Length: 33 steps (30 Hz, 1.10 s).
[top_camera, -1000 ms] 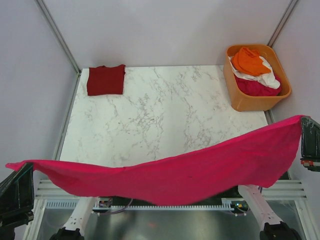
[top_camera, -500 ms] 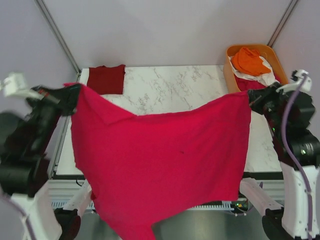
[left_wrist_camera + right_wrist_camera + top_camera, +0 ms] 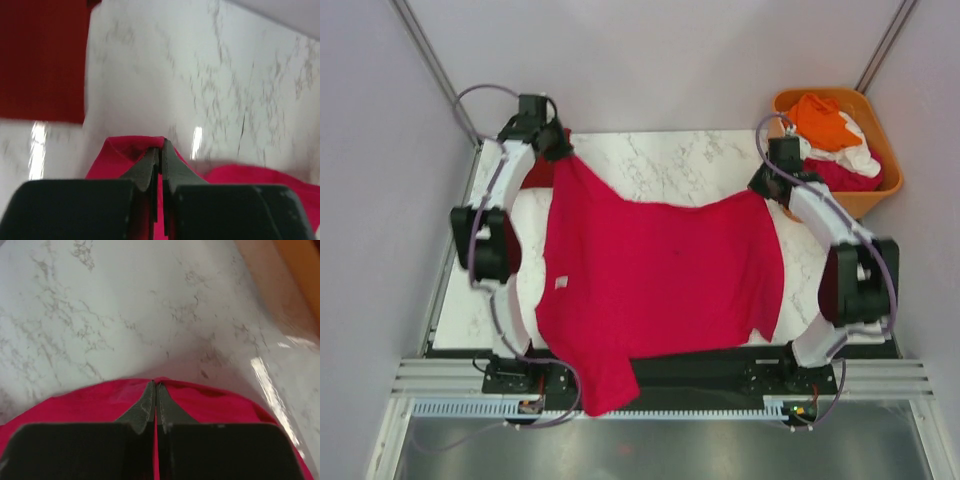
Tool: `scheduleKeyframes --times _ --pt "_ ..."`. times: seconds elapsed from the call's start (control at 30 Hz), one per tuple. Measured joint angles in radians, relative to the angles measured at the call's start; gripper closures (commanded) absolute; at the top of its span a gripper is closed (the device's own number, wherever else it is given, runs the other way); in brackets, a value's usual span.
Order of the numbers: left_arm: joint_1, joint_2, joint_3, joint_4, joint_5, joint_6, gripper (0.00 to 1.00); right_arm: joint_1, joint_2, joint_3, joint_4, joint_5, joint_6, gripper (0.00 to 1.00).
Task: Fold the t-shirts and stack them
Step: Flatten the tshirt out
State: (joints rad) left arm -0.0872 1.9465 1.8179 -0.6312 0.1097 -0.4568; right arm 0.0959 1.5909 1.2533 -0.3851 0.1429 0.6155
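Magenta t-shirt [image 3: 660, 270] went from a high band stretched in the air at the near edge a second ago, to a hanging curtain half a second ago, to spread over the marble table [image 3: 660, 160] now. The arms have swung it out to the far side.

Left gripper [image 3: 161, 150] is clamped on the far-left corner and right gripper [image 3: 154, 387] on the far-right corner, both jaws pinched tight on cloth. Those corners don't touch the marble yet.

Judgement: the lay-flat step is nearly done, with release and first fold next.

Edges and room:
- One sleeve [image 3: 600, 385] hangs over the near table edge, left of centre, and likely needs pulling back on.
- The far hem sags between the two grips.
- The folded maroon t-shirt [image 3: 42, 60] sits just beside the left grip at far left, so there is snag risk.
- The orange tub [image 3: 865, 200], holding orange [image 3: 820, 118], white [image 3: 858, 158] and pink [image 3: 842, 176] shirts, is close to the right grip.
- Bare marble remains far-centre and in strips on the left and right.
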Motion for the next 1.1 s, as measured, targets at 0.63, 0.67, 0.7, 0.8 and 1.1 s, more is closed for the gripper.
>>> scheduleKeyframes --times 0.63,0.67,0.7,0.8,1.1 --pt "-0.023 0.314 0.415 0.220 -0.016 0.007 0.10 0.111 0.492 0.618 0.013 0.098 -0.097 0.02" --pt "-0.025 0.247 0.380 0.231 -0.030 0.015 0.16 0.125 0.471 0.604 0.037 0.069 -0.106 0.02" --pt "-0.026 0.182 0.347 0.241 -0.038 0.022 0.21 0.134 0.455 0.588 0.053 0.043 -0.113 0.02" --pt "-0.026 -0.006 0.206 0.276 -0.078 0.020 0.45 0.165 0.447 0.578 0.095 -0.122 -0.136 0.02" --pt "-0.023 -0.308 -0.636 0.266 -0.107 -0.134 0.98 0.309 0.826 0.918 0.137 -0.613 -0.148 0.94"
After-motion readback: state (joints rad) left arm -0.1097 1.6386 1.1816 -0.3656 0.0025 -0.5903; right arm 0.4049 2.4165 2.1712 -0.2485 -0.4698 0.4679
